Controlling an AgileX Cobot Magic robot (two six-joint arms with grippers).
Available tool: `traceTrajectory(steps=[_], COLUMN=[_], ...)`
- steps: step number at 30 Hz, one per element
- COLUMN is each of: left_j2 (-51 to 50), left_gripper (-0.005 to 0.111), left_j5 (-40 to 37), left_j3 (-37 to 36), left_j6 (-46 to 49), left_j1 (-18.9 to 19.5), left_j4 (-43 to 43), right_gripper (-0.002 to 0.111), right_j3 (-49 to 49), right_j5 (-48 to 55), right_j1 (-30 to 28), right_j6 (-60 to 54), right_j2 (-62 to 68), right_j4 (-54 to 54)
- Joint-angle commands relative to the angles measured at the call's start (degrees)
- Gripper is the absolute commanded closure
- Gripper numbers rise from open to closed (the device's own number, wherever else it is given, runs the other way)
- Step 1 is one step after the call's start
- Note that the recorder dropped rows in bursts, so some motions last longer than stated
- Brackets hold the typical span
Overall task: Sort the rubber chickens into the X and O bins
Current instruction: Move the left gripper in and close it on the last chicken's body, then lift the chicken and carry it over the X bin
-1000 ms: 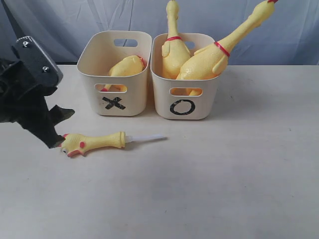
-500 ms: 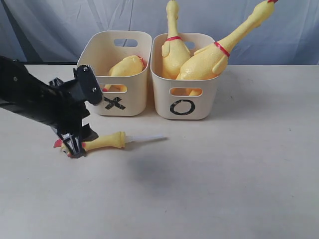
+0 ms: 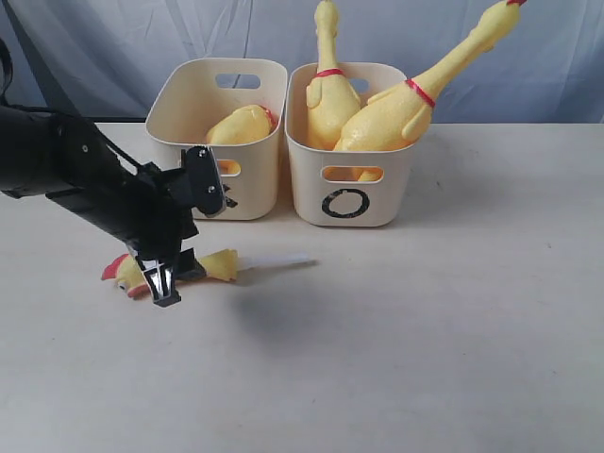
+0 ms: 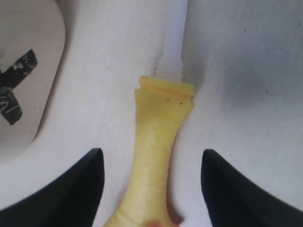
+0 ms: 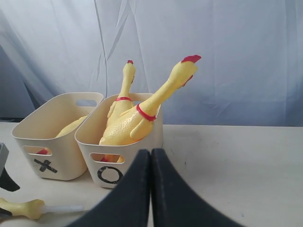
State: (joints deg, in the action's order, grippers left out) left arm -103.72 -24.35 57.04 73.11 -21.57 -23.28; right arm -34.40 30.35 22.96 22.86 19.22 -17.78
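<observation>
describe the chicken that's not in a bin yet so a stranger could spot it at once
On the pale table, find the cream X bin, left of the O bin in the exterior view. In front of it a small yellow chicken lies flat on the tabletop. Unlike the larger chickens in the bins, it has a thin white stem at one end.

The left arm [image 3: 94, 184] stands in front of the black mark on the X bin [image 3: 189, 104]. It also hides the middle of the small rubber chicken [image 3: 219, 264] on the table, so only its red-combed head and far end show. The large chicken [image 3: 241, 125] in that bin is mostly sunk behind the wall. The leaning chicken [image 3: 406, 104] in the O bin [image 3: 307, 160] loses its comb to the picture's top edge. In the left wrist view, the small chicken's head is cut off.
</observation>
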Motion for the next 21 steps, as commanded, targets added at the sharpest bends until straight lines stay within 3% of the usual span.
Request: traceTrajectory(steps=[1,21], left_j2=[-2.0,-8.3], left_gripper=[0.049,0.049], left_j5=[2.0,2.2], left_j3=[1.2,3.5], left_j6=[1.5,3.0], left_j1=[-0.3,-0.3], left_j4=[-0.7,0.2], right_gripper=[0.108,0.108], right_j3=[0.4,0.4], right_j5=[-0.3,-0.3], right_j1=[-0.2,-0.2], right_j6=[-0.5,-0.5], right_j2=[-0.2,-0.2], right_j4=[0.2,0.3])
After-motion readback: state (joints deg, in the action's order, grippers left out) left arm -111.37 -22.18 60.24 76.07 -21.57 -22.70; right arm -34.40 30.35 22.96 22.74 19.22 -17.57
